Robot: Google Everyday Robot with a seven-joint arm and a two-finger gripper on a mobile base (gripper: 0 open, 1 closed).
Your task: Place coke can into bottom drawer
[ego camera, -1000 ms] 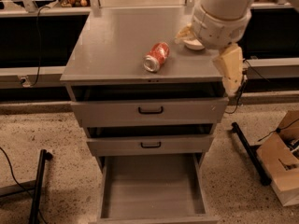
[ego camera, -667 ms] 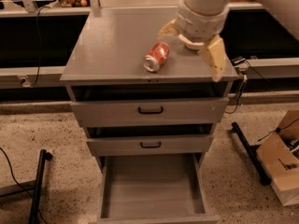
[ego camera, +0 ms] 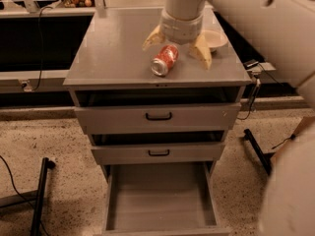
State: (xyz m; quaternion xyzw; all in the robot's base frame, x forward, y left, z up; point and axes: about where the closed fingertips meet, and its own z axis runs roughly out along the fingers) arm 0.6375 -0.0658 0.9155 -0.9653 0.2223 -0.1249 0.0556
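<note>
Camera view: the gripper is positioned over the grey cabinet top, toward its right half, at the end of a thick white arm that enters from the upper right. Its two tan fingers are spread wide apart and grip nothing. One finger points down to the left of the coke can and the other down to its right, so the far end of the can lies between them. The fingers are not touching the can.

The coke can lies on its side on the cabinet top, near the front edge and slightly right of centre. Its silver end faces the front left. A cream bowl sits on the same surface to the right of the gripper, partly hidden by the right finger and apart from the can.

Below the top, the two upper drawers each show a black handle; both stand slightly forward of the cabinet frame. The bottom drawer is pulled fully out toward the camera, with its grey floor exposed and nothing visible in it.

The cabinet stands on a speckled floor. A black bar lies at the lower left.
</note>
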